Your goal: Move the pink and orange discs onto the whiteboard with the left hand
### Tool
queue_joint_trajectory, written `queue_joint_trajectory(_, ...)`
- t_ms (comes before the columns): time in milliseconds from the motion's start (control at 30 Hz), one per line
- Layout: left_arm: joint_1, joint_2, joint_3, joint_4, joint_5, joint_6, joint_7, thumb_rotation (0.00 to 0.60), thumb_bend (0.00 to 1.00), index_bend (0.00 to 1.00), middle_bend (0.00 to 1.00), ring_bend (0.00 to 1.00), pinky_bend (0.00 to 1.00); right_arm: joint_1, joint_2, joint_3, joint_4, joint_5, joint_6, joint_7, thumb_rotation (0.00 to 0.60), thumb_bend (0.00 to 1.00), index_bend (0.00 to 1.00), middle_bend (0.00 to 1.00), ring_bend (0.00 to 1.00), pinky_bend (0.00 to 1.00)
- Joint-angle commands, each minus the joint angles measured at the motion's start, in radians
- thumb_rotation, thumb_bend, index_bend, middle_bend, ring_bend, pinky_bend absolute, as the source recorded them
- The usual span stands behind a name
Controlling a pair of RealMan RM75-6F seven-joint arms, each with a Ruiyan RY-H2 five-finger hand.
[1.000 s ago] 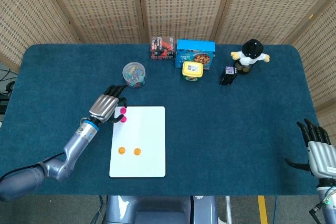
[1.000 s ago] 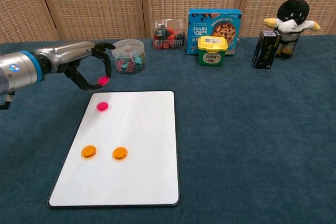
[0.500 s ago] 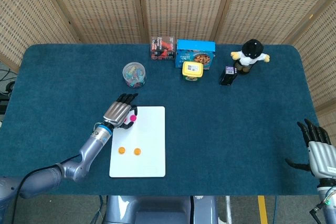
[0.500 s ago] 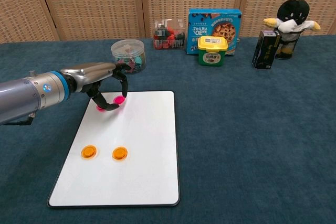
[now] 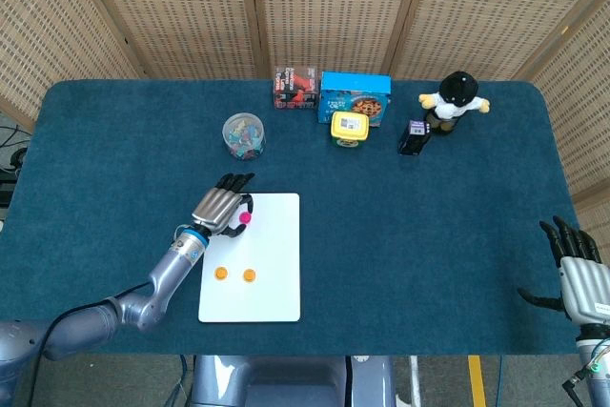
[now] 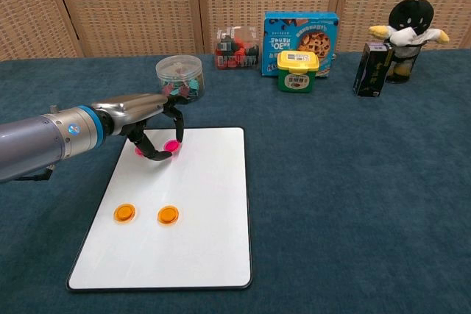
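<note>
My left hand [image 6: 151,124] hovers over the top left corner of the whiteboard [image 6: 206,204] and pinches a pink disc [image 6: 171,145] between thumb and a finger, low over the board. A second pink disc [image 6: 138,151] lies on the board just left of it, partly hidden by the thumb. Two orange discs [image 6: 124,212] [image 6: 168,215] lie side by side lower on the board. The head view shows the same left hand [image 5: 219,207], held pink disc [image 5: 244,219] and whiteboard [image 5: 272,264]. My right hand [image 5: 577,274] hangs open at the table's near right edge.
Along the back stand a clear jar of coloured clips [image 6: 180,77], a red box [image 6: 235,49], a blue cookie box [image 6: 300,32], a yellow tub [image 6: 297,71], a black carton [image 6: 373,69] and a plush toy [image 6: 408,31]. The jar is close behind my left hand.
My left hand has lowered the pink disc over the board's top left corner and moved it right, then edged slightly right. The right hand has stayed still.
</note>
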Motion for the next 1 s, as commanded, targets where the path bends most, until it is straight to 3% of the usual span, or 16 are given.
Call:
queue_joint_trajectory(33, -0.002, -0.004, 0.000, 0.004, -0.003, 0.000, 0.003, 0.600, 0.36, 0.69, 0.00, 0.00, 0.00, 0.000, 0.000, 0.000, 0.000, 0.000, 0.000, 0.001, 0.600, 0.00, 0.00, 0.00, 0.00, 0.00)
queue_joint_trajectory(433, -0.003, -0.005, 0.006, 0.002, -0.008, 0.002, 0.002, 0.600, 0.36, 0.69, 0.00, 0.00, 0.00, -0.001, 0.001, 0.000, -0.002, 0.001, 0.000, 0.005, 0.600, 0.00, 0.00, 0.00, 0.00, 0.00)
queue_joint_trajectory(733, -0.004, 0.000, 0.010, -0.002, -0.017, -0.004, 0.005, 0.600, 0.35, 0.48, 0.00, 0.00, 0.00, -0.001, 0.002, 0.000, -0.003, 0.001, -0.001, 0.006, 0.600, 0.00, 0.00, 0.00, 0.00, 0.00)
queue_joint_trajectory(867, -0.001, 0.005, 0.005, -0.009, -0.014, 0.000, -0.014, 0.600, 0.35, 0.34, 0.00, 0.00, 0.00, -0.001, 0.002, 0.000, -0.003, 0.001, -0.001, 0.008, 0.600, 0.00, 0.00, 0.00, 0.00, 0.00)
queue_joint_trajectory(1000, 0.001, 0.015, 0.006, -0.020, -0.001, 0.005, -0.030, 0.600, 0.34, 0.29, 0.00, 0.00, 0.00, -0.001, 0.002, -0.001, -0.002, 0.000, 0.000, 0.009, 0.600, 0.00, 0.00, 0.00, 0.00, 0.00)
